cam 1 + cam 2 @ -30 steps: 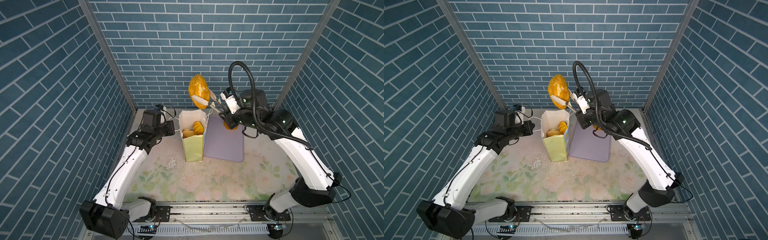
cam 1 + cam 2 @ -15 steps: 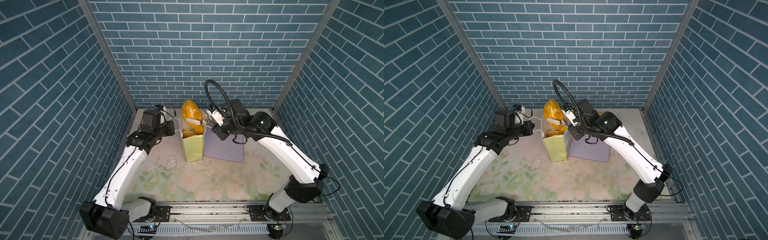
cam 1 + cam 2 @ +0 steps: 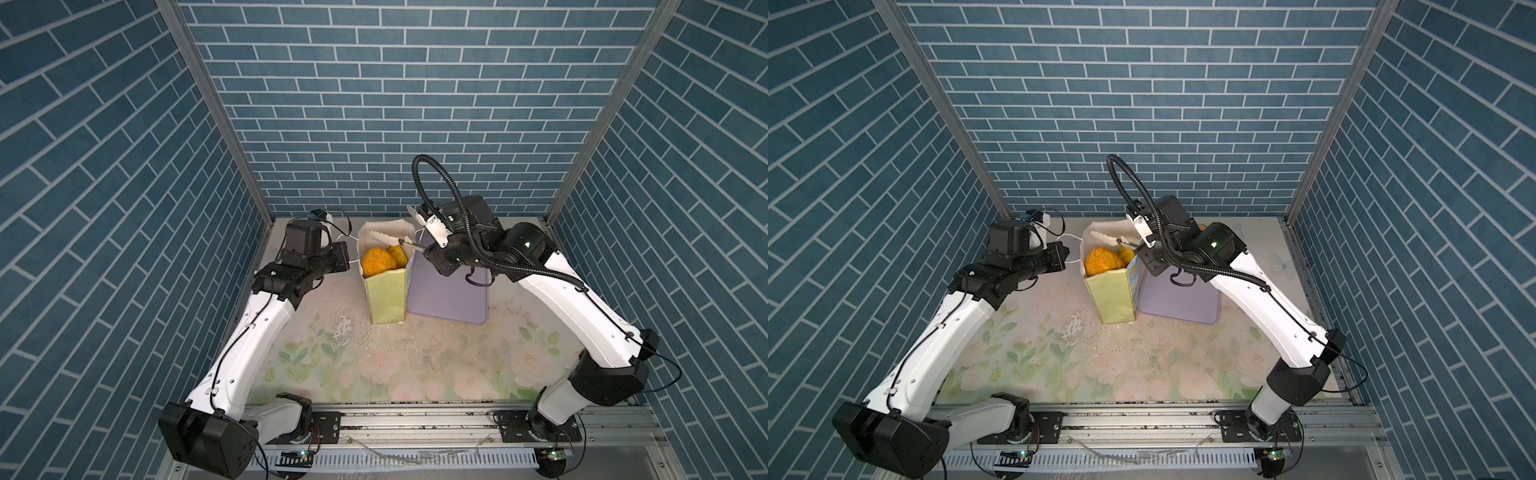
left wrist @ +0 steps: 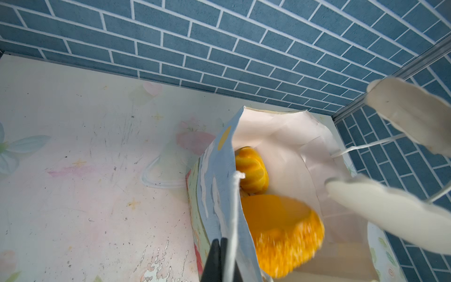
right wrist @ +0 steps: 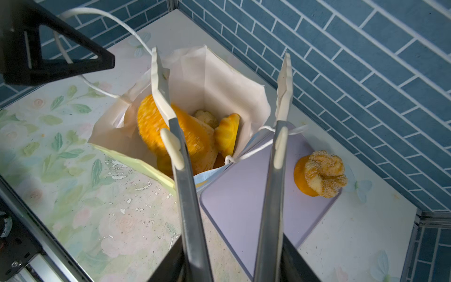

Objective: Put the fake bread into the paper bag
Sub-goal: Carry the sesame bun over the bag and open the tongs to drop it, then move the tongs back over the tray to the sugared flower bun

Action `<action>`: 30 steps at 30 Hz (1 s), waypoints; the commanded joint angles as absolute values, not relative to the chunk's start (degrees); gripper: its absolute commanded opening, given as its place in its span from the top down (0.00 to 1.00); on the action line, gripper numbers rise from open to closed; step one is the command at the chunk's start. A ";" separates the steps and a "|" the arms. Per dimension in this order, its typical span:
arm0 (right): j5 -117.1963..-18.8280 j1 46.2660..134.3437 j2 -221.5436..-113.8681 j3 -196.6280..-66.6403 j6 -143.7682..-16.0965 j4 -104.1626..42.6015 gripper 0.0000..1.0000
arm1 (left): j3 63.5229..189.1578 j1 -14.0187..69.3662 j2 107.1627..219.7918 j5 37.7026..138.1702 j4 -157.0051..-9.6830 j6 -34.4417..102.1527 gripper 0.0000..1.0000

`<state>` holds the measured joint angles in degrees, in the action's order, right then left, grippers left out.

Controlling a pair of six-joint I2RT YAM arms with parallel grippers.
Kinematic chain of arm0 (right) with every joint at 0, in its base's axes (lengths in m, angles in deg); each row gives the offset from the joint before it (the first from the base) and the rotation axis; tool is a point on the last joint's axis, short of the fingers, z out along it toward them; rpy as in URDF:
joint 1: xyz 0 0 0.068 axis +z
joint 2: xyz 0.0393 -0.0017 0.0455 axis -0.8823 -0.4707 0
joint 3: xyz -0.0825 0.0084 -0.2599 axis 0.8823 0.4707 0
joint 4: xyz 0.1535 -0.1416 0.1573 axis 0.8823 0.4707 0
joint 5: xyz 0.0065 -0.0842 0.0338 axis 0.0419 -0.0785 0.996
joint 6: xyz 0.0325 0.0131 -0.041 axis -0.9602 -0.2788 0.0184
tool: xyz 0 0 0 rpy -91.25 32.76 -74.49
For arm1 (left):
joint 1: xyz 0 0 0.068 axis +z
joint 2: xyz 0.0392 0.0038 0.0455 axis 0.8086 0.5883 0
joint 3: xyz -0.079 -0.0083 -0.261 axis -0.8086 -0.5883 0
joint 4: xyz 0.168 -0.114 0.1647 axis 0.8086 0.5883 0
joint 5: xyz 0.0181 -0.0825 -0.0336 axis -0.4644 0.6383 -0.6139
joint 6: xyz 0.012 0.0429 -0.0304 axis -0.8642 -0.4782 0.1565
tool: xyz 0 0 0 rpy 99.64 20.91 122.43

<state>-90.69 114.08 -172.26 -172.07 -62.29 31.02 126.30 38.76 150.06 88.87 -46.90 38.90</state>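
Several fake bread [image 3: 377, 262] in paper bag [image 3: 386, 299], bun [image 5: 319, 173] on tray [image 5: 244, 207]

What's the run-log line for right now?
left gripper: shut on bag handle; right gripper: open over paper bag; seeded loaf: in bag; knotted bun: on tray

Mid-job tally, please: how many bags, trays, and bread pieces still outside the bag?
Pale green paper gift bag: 1
Flat lavender tray: 1
Sugared twisted toy bun, outside the bag at the tray's corner: 1
Total: 3
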 commanded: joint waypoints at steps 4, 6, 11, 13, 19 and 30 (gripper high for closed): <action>-96.29 110.14 -166.95 -173.38 -61.95 27.55 0.47 | 125.57 38.41 148.97 88.57 -46.55 37.81 0.94; -96.73 107.24 -165.67 -171.99 -62.63 27.59 0.47 | 125.87 38.36 149.26 88.58 -46.53 37.71 0.94; -98.87 99.17 -161.37 -162.46 -66.71 24.93 0.47 | 126.16 38.41 149.58 88.81 -46.87 38.42 0.94; -97.70 96.07 -159.91 -158.39 -67.92 23.01 0.46 | 126.17 38.41 149.63 88.73 -46.96 38.48 0.94; -94.95 89.33 -162.30 -150.80 -68.62 21.58 0.47 | 127.21 38.43 150.24 88.64 -46.47 38.39 0.94; -86.89 81.34 -173.31 -146.35 -68.57 16.87 0.48 | 129.76 38.41 151.00 88.23 -44.40 38.11 0.94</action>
